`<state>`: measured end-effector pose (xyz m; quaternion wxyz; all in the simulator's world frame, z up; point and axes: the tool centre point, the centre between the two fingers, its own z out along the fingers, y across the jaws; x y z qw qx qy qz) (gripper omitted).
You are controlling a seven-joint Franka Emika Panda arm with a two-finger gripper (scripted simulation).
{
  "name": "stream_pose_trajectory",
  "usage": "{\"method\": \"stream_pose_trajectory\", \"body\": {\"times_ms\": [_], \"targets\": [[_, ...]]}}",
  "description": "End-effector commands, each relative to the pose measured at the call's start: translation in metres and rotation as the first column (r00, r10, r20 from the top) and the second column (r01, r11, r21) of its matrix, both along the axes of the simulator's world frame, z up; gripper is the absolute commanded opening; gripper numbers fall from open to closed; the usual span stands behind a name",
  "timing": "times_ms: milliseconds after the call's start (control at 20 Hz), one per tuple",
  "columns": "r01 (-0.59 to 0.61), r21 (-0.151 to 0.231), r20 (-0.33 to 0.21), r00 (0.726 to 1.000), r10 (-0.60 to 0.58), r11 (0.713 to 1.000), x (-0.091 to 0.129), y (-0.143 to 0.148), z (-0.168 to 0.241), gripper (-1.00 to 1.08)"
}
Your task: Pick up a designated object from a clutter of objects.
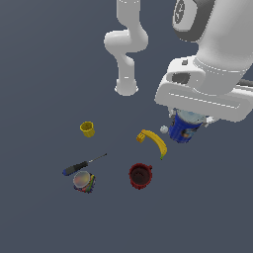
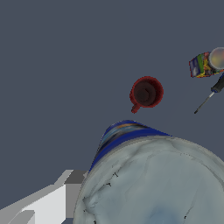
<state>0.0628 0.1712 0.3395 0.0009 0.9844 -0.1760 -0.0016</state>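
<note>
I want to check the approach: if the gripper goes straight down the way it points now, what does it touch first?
The blue can. The gripper points down right above it, and in the wrist view the can's pale top fills the near field. Whether the fingers already touch it, I cannot tell.

A plain, dark slate-grey counter (image 1: 44, 64) fills both views, flat and unmarked, with no walls, windows or furniture visible. Lighting is soft and even, casting only faint shadows.
</note>
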Motion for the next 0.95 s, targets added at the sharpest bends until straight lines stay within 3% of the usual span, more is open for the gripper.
{"method": "stream_pose_trajectory", "body": {"times_ms": [0,900], "targets": [[0.001,0.001,0.004,1.000,-0.001,1.000,0.006,0.009,0.018,-1.00],[0.001,0.001,0.003,1.000,-0.001,1.000,0.022,0.032,0.060,-1.00]]}}
